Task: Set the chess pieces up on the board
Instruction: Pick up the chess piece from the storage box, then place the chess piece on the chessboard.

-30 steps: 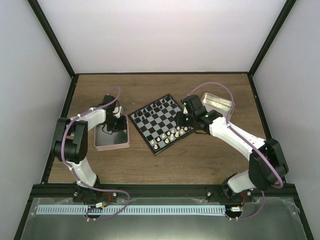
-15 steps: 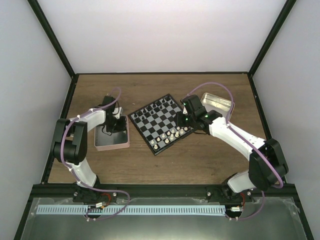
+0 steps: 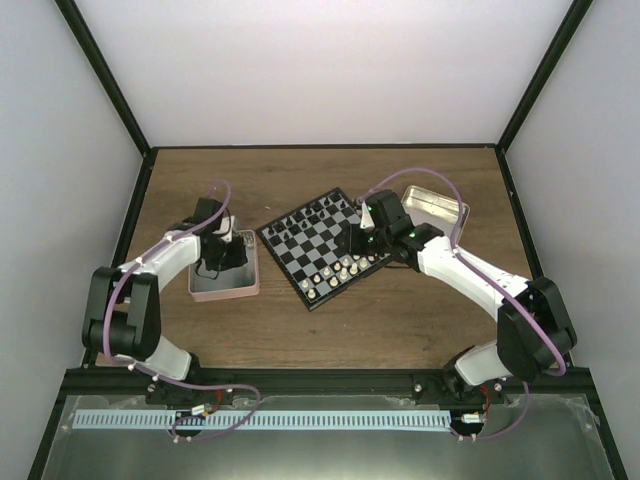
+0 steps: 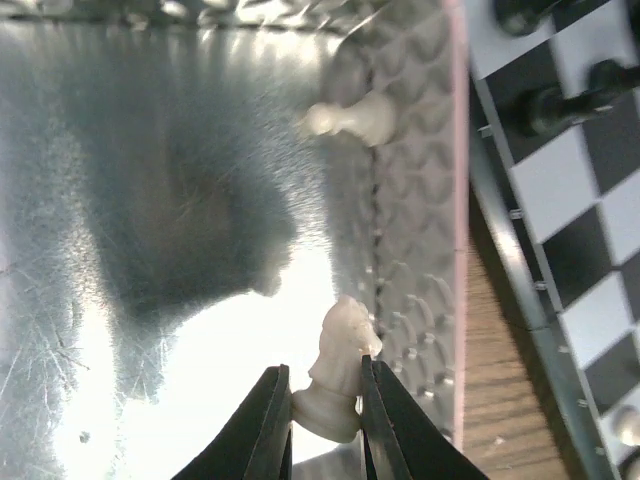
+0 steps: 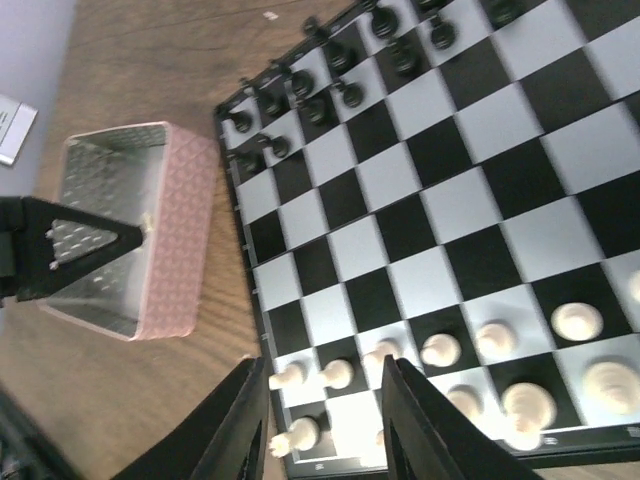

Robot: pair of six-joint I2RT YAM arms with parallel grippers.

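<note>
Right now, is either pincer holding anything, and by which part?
The left pincer grips a cream-white chess knight by its round base; the right pincer is open and empty.

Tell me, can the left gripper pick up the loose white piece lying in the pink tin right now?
Probably not yet: the left gripper is shut on a white knight. The loose piece lies uncovered by the wall of the pink tin, so once the fingers are free, the way looks open.
</note>
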